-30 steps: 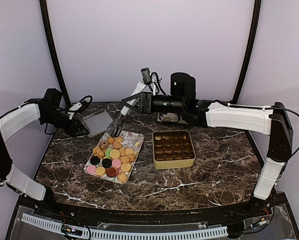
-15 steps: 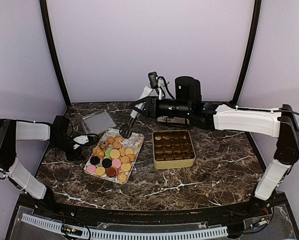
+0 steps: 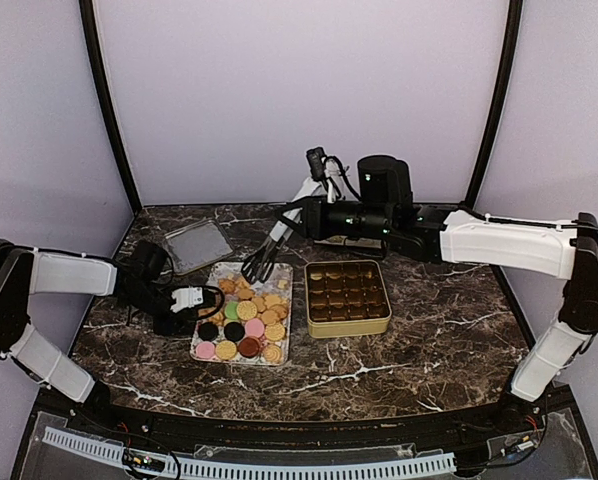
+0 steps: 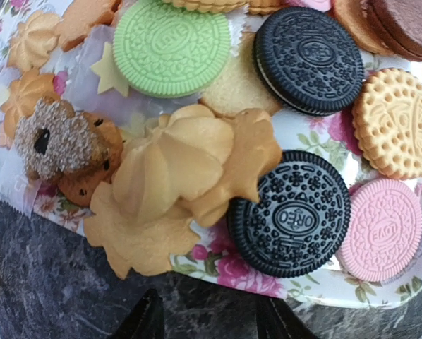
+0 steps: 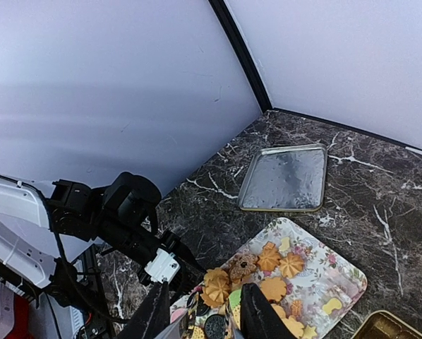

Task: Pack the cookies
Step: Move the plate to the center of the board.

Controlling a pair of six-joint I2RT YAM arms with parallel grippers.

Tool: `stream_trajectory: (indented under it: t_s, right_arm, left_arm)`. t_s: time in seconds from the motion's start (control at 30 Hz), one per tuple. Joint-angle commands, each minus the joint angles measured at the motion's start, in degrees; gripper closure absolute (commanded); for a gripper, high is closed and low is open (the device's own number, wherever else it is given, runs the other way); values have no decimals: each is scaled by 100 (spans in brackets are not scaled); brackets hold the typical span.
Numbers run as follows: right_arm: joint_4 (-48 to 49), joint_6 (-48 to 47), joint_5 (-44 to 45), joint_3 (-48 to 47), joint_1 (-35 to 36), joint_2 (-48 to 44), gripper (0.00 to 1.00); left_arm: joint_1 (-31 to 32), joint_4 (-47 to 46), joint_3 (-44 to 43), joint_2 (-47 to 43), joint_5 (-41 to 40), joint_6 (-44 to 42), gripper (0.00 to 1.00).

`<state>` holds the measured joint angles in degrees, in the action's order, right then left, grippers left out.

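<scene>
Golden cookies (image 4: 174,173) lie straight ahead of my left claw (image 4: 212,321) (jaws apart, empty), just past the tray (image 4: 317,295) rim.

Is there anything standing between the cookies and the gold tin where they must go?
Nothing visible. The cookies lie on the flowery tray, and the gold tin sits open just to its right, with only a narrow strip of table between them.
</scene>
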<state>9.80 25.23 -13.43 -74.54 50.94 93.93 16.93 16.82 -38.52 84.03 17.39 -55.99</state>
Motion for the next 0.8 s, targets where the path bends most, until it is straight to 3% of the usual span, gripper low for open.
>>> stream_trajectory:
  t_s: [0.0, 0.2, 0.4, 0.57, 0.77]
  right_arm:
    - [177, -102, 152, 106, -20, -185, 76]
    - [102, -140, 135, 65, -7, -40, 76]
    - [-149, -386, 420, -139, 179, 176, 76]
    - [-439, -715, 1088, -417, 582, 370, 76]
    - [-503, -914, 1905, -614, 1065, 563, 76]
  left_arm:
    - [299, 557, -160, -267, 634, 512, 54]
    - [138, 1522, -828, -551, 956, 914, 49]
    - [-932, 2374, -1497, -541, 1438, 1065, 41]
    - [-1477, 2511, -1623, -532, 1473, 1214, 37]
    - [-1641, 2481, -1640, -527, 1446, 1449, 35]
